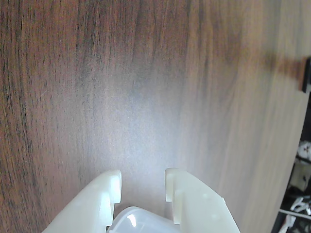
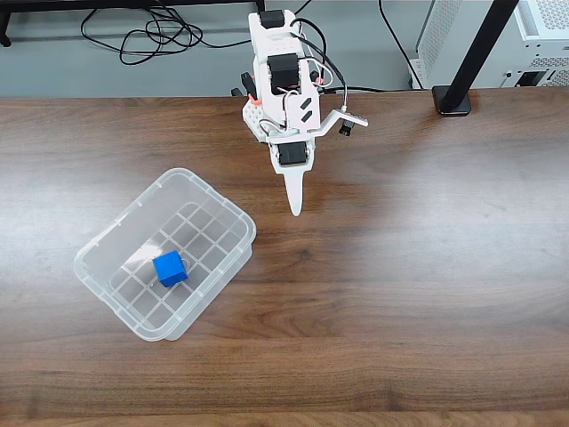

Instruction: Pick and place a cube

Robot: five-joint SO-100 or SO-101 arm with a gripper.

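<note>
The small bright-blue cube (image 2: 170,268) lies on the floor of the clear plastic bin (image 2: 218,201), which stands at the left front of the wooden table in the fixed view. My gripper (image 2: 295,206) hangs from the white arm right of the bin, apart from it, pointing at bare wood. In the wrist view my gripper (image 1: 142,184) comes in from the bottom edge. Its two white fingers (image 1: 109,187) stand apart with table wood and a corner of the bin between them.
A black stand foot (image 2: 453,100) sits at the table's back right, and shows as a dark shape (image 1: 306,73) in the wrist view. Cables (image 2: 151,40) and a white case (image 2: 542,31) lie behind the table's back edge. Bare wood spreads right of the arm.
</note>
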